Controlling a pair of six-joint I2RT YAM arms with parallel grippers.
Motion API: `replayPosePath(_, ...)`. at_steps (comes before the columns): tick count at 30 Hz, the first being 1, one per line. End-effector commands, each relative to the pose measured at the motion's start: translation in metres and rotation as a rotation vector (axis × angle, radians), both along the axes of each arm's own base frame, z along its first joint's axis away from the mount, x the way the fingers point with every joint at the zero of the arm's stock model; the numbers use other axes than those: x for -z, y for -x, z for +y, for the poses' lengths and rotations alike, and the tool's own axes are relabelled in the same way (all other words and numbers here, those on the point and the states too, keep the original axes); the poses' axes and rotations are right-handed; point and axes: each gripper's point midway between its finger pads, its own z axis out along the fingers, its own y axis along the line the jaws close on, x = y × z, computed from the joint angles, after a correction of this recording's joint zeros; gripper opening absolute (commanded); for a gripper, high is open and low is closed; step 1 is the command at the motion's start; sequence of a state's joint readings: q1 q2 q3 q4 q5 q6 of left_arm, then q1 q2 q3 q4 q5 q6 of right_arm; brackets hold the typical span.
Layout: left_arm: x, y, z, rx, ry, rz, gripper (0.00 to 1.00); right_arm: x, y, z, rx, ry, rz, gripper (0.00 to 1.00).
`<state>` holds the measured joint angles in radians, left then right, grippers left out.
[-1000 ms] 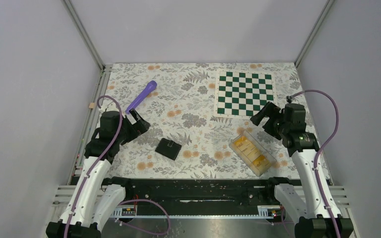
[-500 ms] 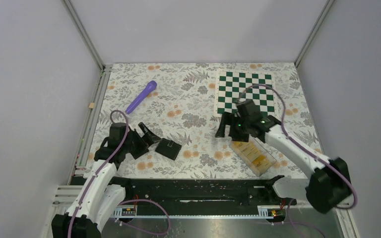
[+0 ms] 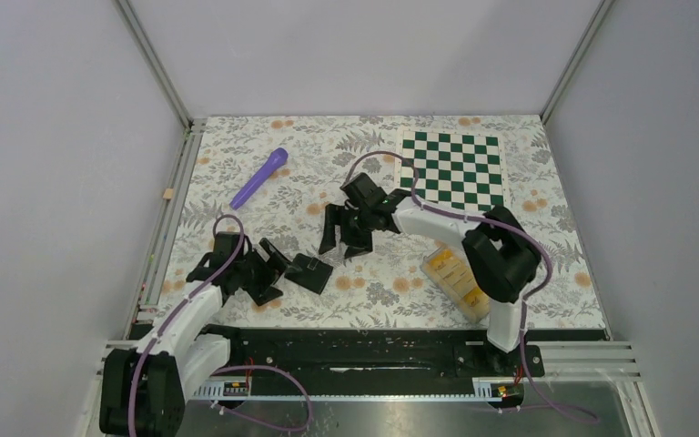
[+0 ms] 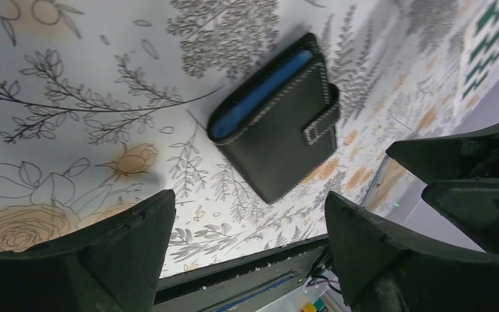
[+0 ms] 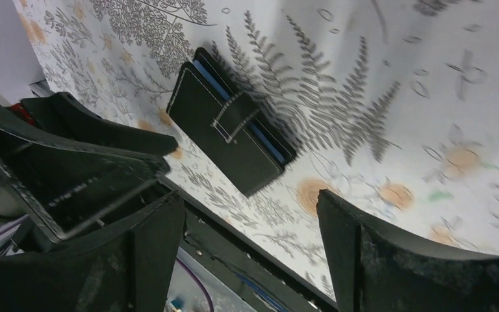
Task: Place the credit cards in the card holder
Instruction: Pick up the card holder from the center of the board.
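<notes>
Left wrist, stitched black rectangular card holder (image 4: 279, 140), glossy blue pocket edges

No text, label, brand or number can be read in any view — the small black stitched folding wallet (image 4: 276, 120) shows plain faces, and the yellow cards (image 3: 453, 269) in the clear plastic box (image 3: 426, 265) are too small to read.

Table (image 3: 364, 305): flowery cloth, grey leaves, orange flowers.
Black wallet (image 3: 310, 271): lies flat on cloth, folded shut, strap across front, blue peeking out at one edge.
Purple stick (image 3: 259, 177): well behind wallet, a bit to left.
Green-and-white checker mat (image 3: 450, 171): well behind wallet, off to right.
Clear box (image 3: 455, 273): right of wallet, well apart, turned slantwise.
</notes>
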<state>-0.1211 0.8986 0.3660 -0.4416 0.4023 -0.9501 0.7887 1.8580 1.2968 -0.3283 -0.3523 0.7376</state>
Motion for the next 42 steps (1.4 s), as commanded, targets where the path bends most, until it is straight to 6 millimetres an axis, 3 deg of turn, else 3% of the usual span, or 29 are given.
replayPosePath(1,0.012,-0.006,-0.001,-0.024,0.012,0.038,0.83,0.001,0.006,0.041,-0.038,-0.071,0.073,0.79)
replayPosePath(5,0.022,-0.013,-0.002,-0.019,0.008,0.061,0.78,0.018,0.015,0.057,-0.056,-0.082,0.138,0.68)
replayPosePath(10,0.020,-0.027,-0.008,0.034,0.003,0.043,0.70,0.029,0.036,0.060,-0.079,-0.095,0.199,0.56)
replayPosePath(18,0.008,-0.044,-0.035,0.188,-0.019,0.016,0.62,0.014,0.074,0.044,-0.061,-0.206,0.264,0.50)
replayPosePath(23,0.009,-0.035,-0.018,0.217,-0.180,0.051,0.72,0.023,0.071,0.019,0.018,-0.121,0.205,0.52)
replayPosePath(27,0.009,-0.023,-0.012,0.254,-0.209,0.059,0.73,0.025,0.060,0.011,0.056,-0.098,0.179,0.54)
replayPosePath(34,0.030,-0.001,-0.021,0.251,-0.113,0.098,0.65,0.030,0.038,0.031,0.047,-0.181,0.207,0.54)
replayPosePath(42,0.032,-0.004,-0.033,0.243,-0.040,0.097,0.49,0.043,0.033,0.053,0.015,-0.263,0.258,0.53)
